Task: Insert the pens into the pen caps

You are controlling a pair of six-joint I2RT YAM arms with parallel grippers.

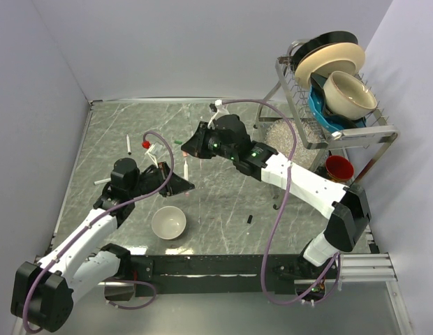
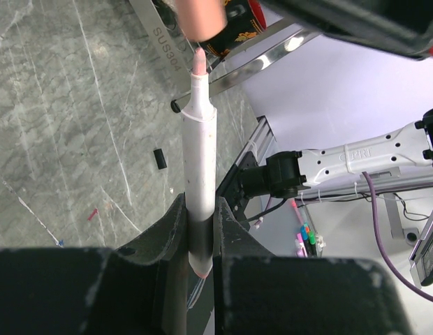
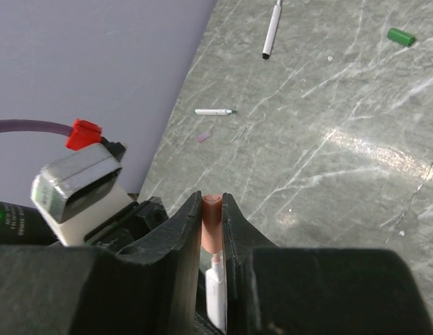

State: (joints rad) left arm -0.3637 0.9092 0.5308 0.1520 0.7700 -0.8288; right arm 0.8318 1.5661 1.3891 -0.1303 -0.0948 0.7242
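right pincer [image 3: 211, 201]: pinching the red cap [image 3: 211, 227] by its sides; closed end faces my wrist cam, mouth points away at the pen [image 2: 200, 139]
left pincer [image 2: 201, 213]: clamped on the pen near its back end; most of the barrel sticks out past the fingers
meeting spot: up over the table [image 1: 223, 202], between my two arms; nib is right at the cap's mouth; can't tell if it's in yet
axis: pen's long axis runs straight from the left pincer toward the cap; bore looks lined up to me
next push: my guess is along that axis only; any sideways drift and the nib skids off the rim
leftovers: black pen [image 1: 128, 143] and third pen [image 1: 103, 181] flat at far left; green cap [image 3: 401, 36] and black cap [image 2: 159, 158] loose, well apart
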